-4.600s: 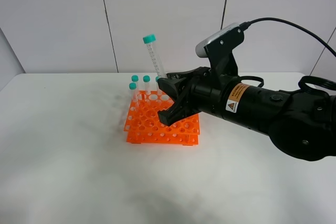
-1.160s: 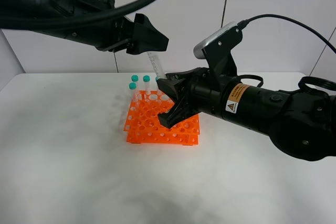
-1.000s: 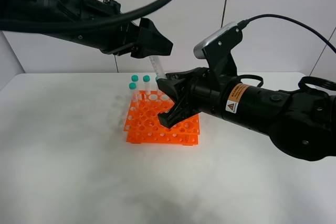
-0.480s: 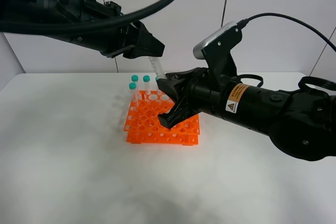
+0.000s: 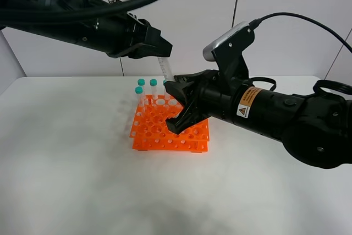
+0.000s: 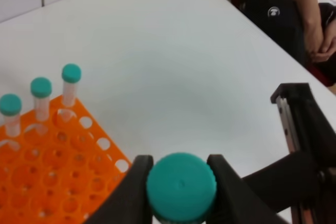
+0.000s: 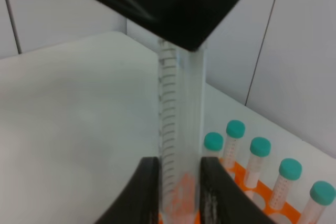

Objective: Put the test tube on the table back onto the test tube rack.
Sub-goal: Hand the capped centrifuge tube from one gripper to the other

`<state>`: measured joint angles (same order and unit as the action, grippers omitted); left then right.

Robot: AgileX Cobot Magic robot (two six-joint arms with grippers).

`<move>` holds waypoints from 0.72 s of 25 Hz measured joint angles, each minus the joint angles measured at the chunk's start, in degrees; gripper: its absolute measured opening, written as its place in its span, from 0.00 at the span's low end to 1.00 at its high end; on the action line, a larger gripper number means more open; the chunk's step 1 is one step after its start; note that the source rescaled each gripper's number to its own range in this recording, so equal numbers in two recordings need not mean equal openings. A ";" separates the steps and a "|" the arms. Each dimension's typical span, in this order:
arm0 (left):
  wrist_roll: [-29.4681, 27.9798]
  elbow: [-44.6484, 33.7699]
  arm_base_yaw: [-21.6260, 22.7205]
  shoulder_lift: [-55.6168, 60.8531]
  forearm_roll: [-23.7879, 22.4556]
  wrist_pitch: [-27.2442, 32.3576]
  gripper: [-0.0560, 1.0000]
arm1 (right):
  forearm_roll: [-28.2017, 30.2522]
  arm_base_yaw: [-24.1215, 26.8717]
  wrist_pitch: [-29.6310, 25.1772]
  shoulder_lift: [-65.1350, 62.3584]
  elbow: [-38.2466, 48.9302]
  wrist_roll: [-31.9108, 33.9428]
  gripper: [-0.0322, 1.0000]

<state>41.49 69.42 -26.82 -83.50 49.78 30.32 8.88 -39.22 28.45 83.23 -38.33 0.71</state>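
Note:
The test tube (image 5: 166, 70) stands tilted above the orange test tube rack (image 5: 159, 133), off the table (image 5: 66, 163). My right gripper (image 5: 176, 93) is shut on its lower part; in the right wrist view the clear graduated tube (image 7: 178, 129) rises between the right gripper's (image 7: 180, 195) fingers. From the upper left, my left gripper (image 5: 159, 49) is shut on the tube's top. The left wrist view shows the teal cap (image 6: 181, 184) pinched between both fingers of the left gripper (image 6: 181, 182).
Several capped tubes (image 5: 146, 86) stand along the rack's far-left edge, also seen as tubes (image 6: 41, 90) and tubes (image 7: 247, 153). Most rack holes (image 6: 47, 182) are open. A seated person (image 6: 294, 14) is beyond the table's edge.
The left arm came in from the upper left, and its jaws closed on the tube's cap over the last second. The right arm and the tube stayed put.

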 joint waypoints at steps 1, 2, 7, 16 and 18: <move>1.44 0.00 0.00 0.00 1.04 -0.15 0.06 | -0.06 0.00 0.17 -0.07 0.00 0.00 0.03; 3.03 0.00 0.00 0.00 2.36 -0.21 0.06 | -0.22 0.00 0.43 -0.20 0.00 0.00 0.03; 8.44 0.00 0.06 -0.13 7.27 -0.24 0.06 | -0.74 0.00 1.13 -0.45 0.00 0.00 0.03; 9.24 0.00 0.06 -0.44 7.93 -0.31 0.06 | -1.05 0.00 1.03 -0.45 0.00 0.00 0.03; 9.24 0.00 0.06 -0.44 7.93 -0.40 0.06 | -1.05 0.00 1.03 -0.45 0.00 0.00 0.03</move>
<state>50.72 69.42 -26.76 -83.94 57.71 29.93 7.83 -39.22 29.48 82.78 -38.33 0.71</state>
